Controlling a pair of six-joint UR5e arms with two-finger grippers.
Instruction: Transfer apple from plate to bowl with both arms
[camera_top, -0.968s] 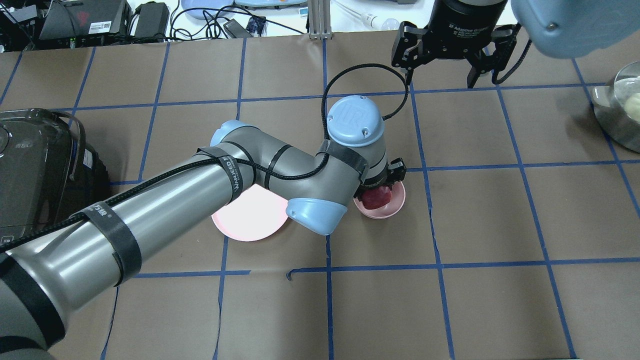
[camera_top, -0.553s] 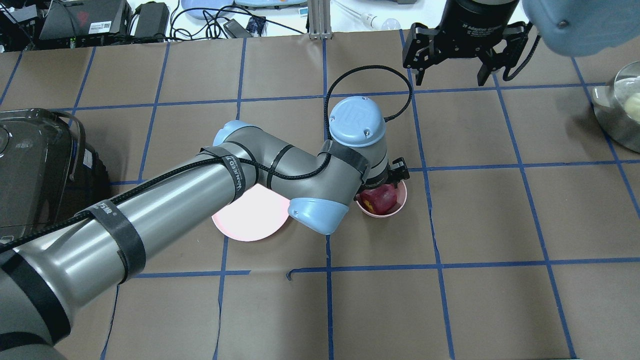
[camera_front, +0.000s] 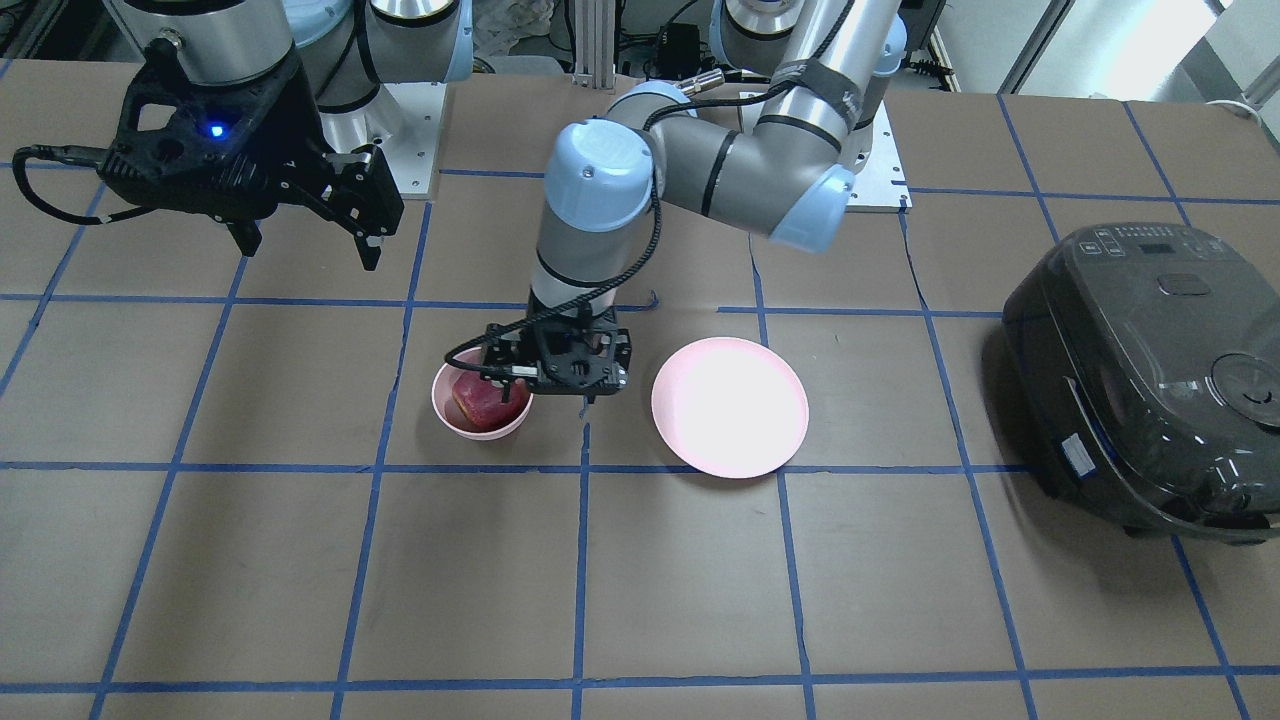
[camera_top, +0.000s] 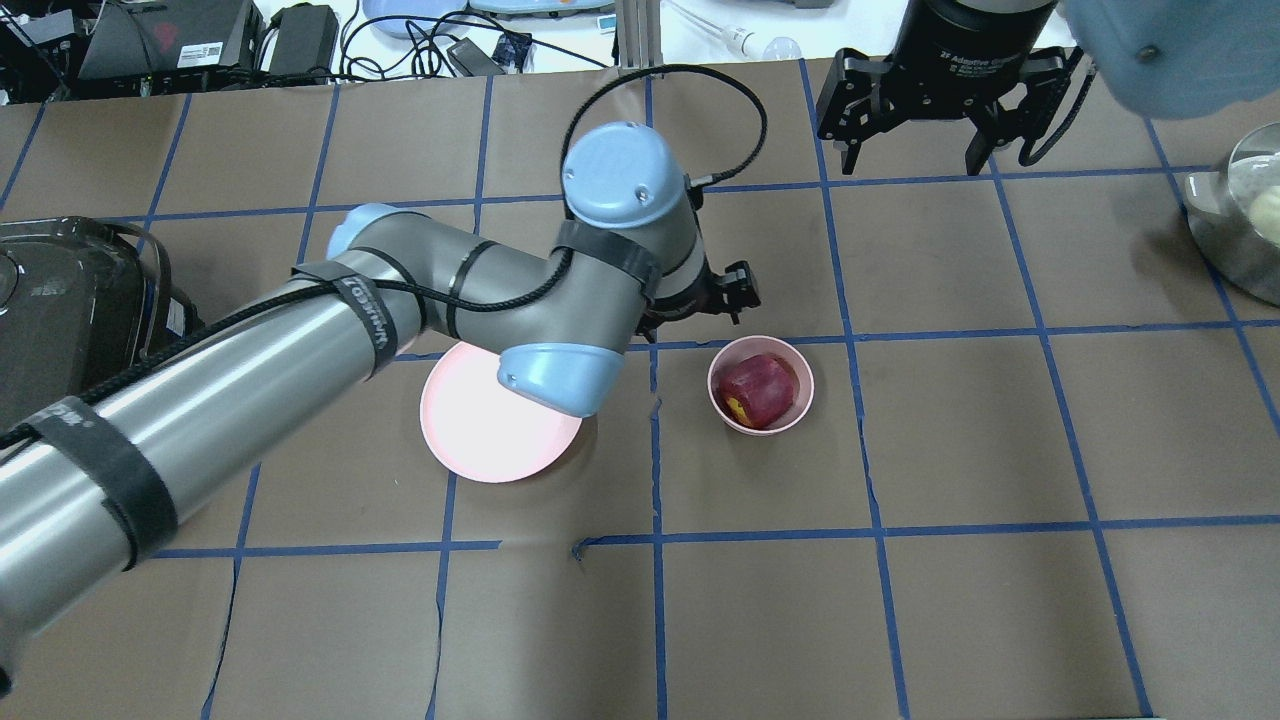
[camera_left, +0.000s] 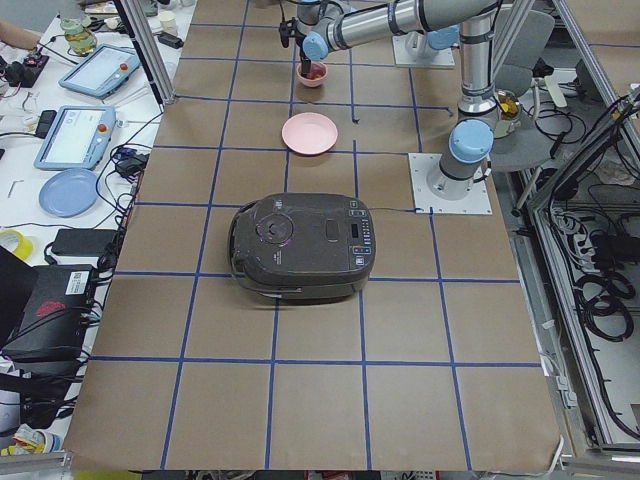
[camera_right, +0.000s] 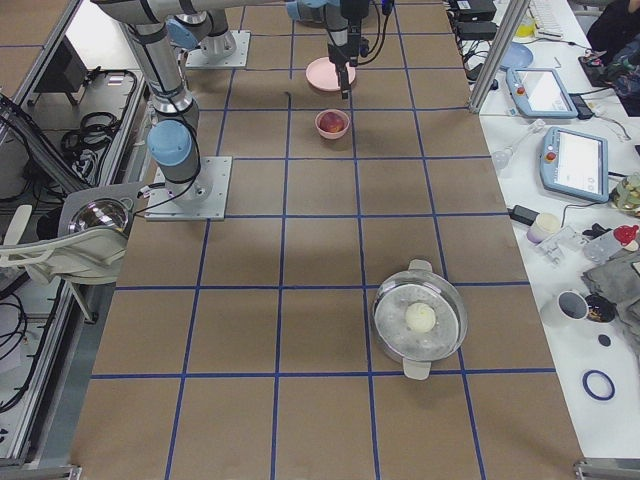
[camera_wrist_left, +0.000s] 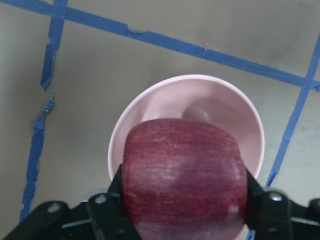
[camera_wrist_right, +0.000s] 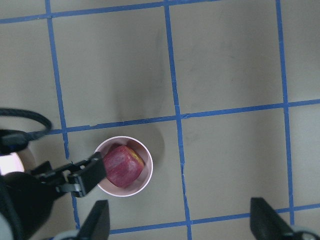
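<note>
The dark red apple (camera_top: 759, 389) lies in the small pink bowl (camera_top: 801, 405), right of the wide pink plate (camera_top: 470, 440), which is bare and partly under my left arm. My left gripper (camera_top: 715, 295) is open and stands beyond the bowl, apart from the apple. In the front view the left gripper (camera_front: 545, 385) is just beside the bowl (camera_front: 447, 412). In the left wrist view the apple (camera_wrist_left: 185, 175) shows between my fingers (camera_wrist_left: 107, 210) over the bowl (camera_wrist_left: 200, 95). My right gripper (camera_top: 912, 160) is open and empty, high at the far right.
A black rice cooker (camera_top: 70, 310) stands at the left edge. A metal pot (camera_top: 1240, 220) with a pale round thing in it sits at the right edge. Blue tape lines cross the brown table. Cables and devices lie beyond the far edge.
My left gripper has let go of the apple and moved off the bowl, away and to the left. The apple now lies uncovered in the bowl. My right gripper drifted slightly right.
</note>
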